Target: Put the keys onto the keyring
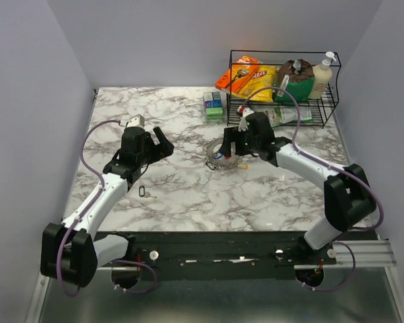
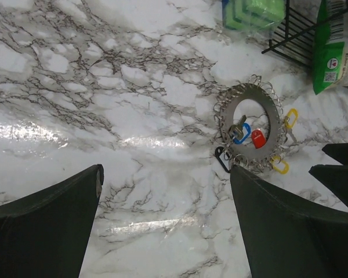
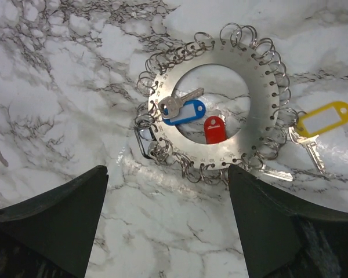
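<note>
The keyring is a flat silver ring plate edged with many small wire loops, and it lies flat on the marble. In its hole lie a silver key with a blue tag and a red tag. A yellow-tagged key lies at its right rim. My right gripper hovers open just short of the ring's near edge, holding nothing. My left gripper is open over bare marble, left of the keyring. In the top view the keyring lies under the right gripper. The left gripper is well apart.
A loose small key lies on the marble near the left arm. A black wire basket with snack bags and bottles stands at the back right, and a green box sits beside it. Walls close in the left, right and back.
</note>
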Action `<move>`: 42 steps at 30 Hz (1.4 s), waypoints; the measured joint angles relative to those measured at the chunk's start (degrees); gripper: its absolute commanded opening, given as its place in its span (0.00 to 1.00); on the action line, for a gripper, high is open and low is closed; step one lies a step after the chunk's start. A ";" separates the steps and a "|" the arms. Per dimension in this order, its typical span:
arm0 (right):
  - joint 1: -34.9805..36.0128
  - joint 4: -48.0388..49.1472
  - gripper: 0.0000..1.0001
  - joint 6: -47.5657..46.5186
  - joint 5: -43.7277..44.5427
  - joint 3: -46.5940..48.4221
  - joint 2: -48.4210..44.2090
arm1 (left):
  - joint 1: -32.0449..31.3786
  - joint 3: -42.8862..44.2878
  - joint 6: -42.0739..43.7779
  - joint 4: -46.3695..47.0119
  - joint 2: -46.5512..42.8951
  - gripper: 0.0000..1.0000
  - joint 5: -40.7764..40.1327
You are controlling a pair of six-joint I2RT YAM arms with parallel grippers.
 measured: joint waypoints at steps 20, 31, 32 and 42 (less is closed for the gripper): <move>3.50 -9.42 0.56 -0.50 2.49 17.53 21.16 | 2.56 3.56 -3.19 -6.12 7.63 0.99 9.51; 3.52 -9.75 0.06 -0.48 3.32 20.04 23.21 | 2.64 2.95 -3.13 -5.38 6.43 0.99 11.56; 3.52 -9.90 0.03 -0.42 3.72 20.17 23.56 | 2.67 2.89 -3.13 -5.31 6.40 0.99 11.61; 3.50 -14.21 0.01 -0.42 7.26 22.64 26.56 | 2.75 1.77 -3.17 -3.41 5.86 0.99 13.55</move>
